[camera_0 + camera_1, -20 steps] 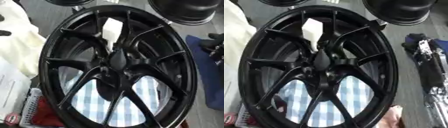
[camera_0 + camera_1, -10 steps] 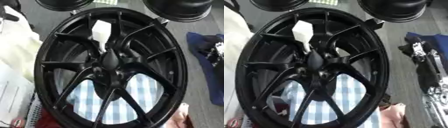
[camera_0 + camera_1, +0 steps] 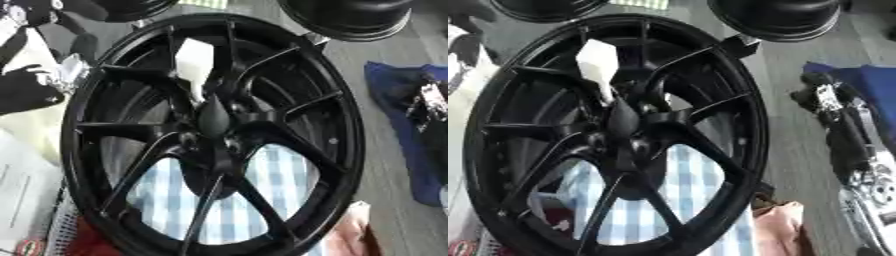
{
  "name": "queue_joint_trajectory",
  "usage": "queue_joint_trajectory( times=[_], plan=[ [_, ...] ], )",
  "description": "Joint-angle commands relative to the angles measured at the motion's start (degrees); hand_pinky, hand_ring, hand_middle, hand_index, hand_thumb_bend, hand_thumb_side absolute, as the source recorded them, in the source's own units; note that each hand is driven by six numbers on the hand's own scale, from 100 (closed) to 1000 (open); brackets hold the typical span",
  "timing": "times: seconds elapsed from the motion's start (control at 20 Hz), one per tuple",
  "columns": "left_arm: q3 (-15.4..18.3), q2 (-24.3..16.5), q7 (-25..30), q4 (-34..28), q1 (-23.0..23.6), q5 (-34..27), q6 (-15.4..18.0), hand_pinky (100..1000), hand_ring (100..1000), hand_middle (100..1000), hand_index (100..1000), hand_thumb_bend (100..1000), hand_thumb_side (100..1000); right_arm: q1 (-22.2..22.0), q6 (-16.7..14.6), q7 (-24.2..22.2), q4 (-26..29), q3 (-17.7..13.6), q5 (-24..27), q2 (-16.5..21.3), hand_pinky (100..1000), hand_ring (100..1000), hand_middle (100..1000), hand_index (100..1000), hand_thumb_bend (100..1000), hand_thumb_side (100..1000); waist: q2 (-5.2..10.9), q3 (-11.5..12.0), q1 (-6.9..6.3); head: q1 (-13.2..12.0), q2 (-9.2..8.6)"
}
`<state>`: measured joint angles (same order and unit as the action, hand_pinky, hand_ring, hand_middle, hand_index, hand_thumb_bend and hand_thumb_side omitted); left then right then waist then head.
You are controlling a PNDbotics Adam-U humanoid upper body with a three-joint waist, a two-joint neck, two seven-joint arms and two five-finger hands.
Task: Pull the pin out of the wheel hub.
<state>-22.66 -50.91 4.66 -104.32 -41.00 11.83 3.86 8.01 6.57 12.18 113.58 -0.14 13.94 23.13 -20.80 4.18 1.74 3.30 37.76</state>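
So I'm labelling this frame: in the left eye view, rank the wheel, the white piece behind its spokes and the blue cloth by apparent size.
1. wheel, by far the largest.
2. blue cloth, partly cut off at the right edge.
3. white piece, smallest.

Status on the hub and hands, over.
Left hand just outside wheel's upper-left rim; right hand out right, over blue cloth. White piece among upper spokes, uncovered.

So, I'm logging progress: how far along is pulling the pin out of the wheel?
Nothing looks done yet. The white piece, likely the pin, sits among the spokes just above the hub of the wheel. Nothing is in hand: the right robot hand is off to the side by a blue cloth, clear of the wheel. Reaching, gripping and pulling all remain.
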Motion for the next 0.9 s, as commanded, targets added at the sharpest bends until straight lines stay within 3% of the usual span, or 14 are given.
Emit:
queue_joint_trajectory(
  times=[0.05, 0.2, 0.3, 0.9],
  plan=[
    [-3.93, -6.31, 2.84, 2.02, -2.75, 2.93, 1.34, 720, 763, 704, 803, 157, 721, 0.43, 0.22, -0.43, 1.01, 0.24, -0.18, 1.17, 862, 737, 530, 737, 100, 674, 1.34, -0.45, 0.03, -0.98, 0.18],
    [-7.40, -10.41, 5.52, 2.55, -4.90, 5.36, 2.66, 727, 731, 712, 808, 165, 725, 0.70, 0.44, -0.85, 1.01, 0.62, -0.03, 0.87, 862, 737, 530, 737, 100, 675, 1.29, -1.14, 0.34, -1.83, 0.05],
    [-8.25, -10.73, 7.37, 3.28, -6.50, 6.05, 3.22, 729, 717, 714, 809, 169, 729, 0.70, 0.54, -1.05, 1.01, 0.75, 0.00, 0.82, 863, 737, 530, 737, 100, 677, 1.30, -1.39, 0.37, -2.10, 0.07],
    [-10.96, -3.63, 18.46, 14.24, -18.70, 7.14, 6.23, 773, 789, 787, 868, 232, 724, -0.45, 1.25, -0.95, 1.01, 0.66, -0.30, 1.02, 863, 737, 530, 737, 100, 695, 1.72, -0.70, -0.57, -1.44, 0.79]
  ],
)
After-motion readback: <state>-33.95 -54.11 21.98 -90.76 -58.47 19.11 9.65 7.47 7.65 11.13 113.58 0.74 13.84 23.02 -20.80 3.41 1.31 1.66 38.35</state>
